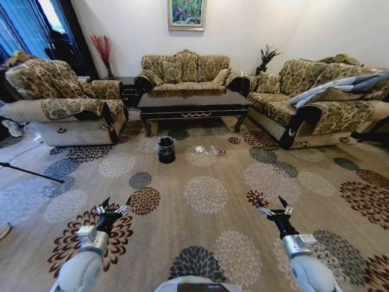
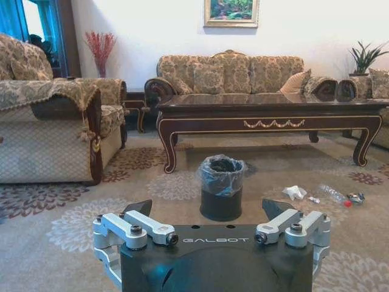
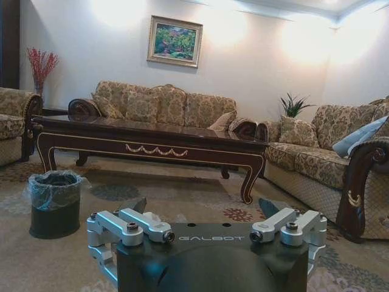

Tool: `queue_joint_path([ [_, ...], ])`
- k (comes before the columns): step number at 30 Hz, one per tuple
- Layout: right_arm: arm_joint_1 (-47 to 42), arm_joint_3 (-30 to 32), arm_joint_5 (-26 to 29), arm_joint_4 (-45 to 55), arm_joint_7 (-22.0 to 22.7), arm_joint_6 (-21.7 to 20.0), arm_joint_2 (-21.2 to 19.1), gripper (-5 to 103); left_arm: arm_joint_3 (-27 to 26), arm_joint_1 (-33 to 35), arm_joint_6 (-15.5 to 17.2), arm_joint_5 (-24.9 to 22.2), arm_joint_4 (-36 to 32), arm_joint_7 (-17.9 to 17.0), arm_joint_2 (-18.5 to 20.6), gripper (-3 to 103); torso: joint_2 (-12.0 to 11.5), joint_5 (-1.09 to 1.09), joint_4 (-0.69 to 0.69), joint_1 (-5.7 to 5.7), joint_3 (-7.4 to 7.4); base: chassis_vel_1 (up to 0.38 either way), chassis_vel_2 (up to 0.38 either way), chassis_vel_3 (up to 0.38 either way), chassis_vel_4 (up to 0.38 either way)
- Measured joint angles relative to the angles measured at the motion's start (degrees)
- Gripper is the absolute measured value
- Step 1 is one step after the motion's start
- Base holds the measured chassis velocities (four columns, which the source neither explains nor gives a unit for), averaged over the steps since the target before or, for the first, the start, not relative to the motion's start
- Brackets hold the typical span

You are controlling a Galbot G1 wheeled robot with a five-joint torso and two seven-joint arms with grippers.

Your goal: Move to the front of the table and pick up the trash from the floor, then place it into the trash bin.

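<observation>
Both my grippers, left gripper [image 1: 113,207] and right gripper [image 1: 275,205], hang wide open and empty above the floor [image 1: 206,231]. Left wrist view alone resolves the trash [image 2: 295,192] as white paper beside the trash bin [image 2: 221,187], before the table [image 2: 267,115].

Bright room, ceiling glare on wall, wide-angle edge distortion

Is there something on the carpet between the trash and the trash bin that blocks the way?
No. Bare floor lies between the trash and the trash bin; the table stands behind both.
</observation>
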Motion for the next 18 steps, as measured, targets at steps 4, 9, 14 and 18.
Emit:
queue_joint_path([
  [4, -0.24, -0.16, -0.23, -0.17, -0.23, 0.08, -0.18, 100, 0.35, 0.38, -0.28, 0.62, -0.31, 0.86, 0.2, 100, -1.2, 0.0, 0.0, -0.52, -0.69, 0.0, 0.0, 0.0, 0.0],
  [9, -0.52, -0.37, -1.05, -0.26, -0.28, 0.24, -0.17, 100, 0.86, 0.4, -0.36, 0.76, -0.37, 1.27, 0.17, 100, -2.34, 0.0, 0.0, -0.92, -1.42, 0.0, 0.0, 0.0, 0.0],
  [14, -0.31, -0.19, -0.9, -0.26, -0.28, 0.23, -0.15, 100, 0.97, 0.01, -0.63, 0.79, -0.03, 1.02, 0.11, 100, -3.47, 0.0, 0.0, -1.36, -2.13, 0.0, 0.0, 0.0, 0.0],
  [18, -0.21, -0.09, -0.79, -0.32, -0.28, 0.23, -0.16, 100, 0.93, -0.11, -0.62, 0.46, 0.11, 0.95, 0.23, 100, -4.27, 0.0, 0.0, -1.66, -2.62, 0.0, 0.0, 0.0, 0.0],
])
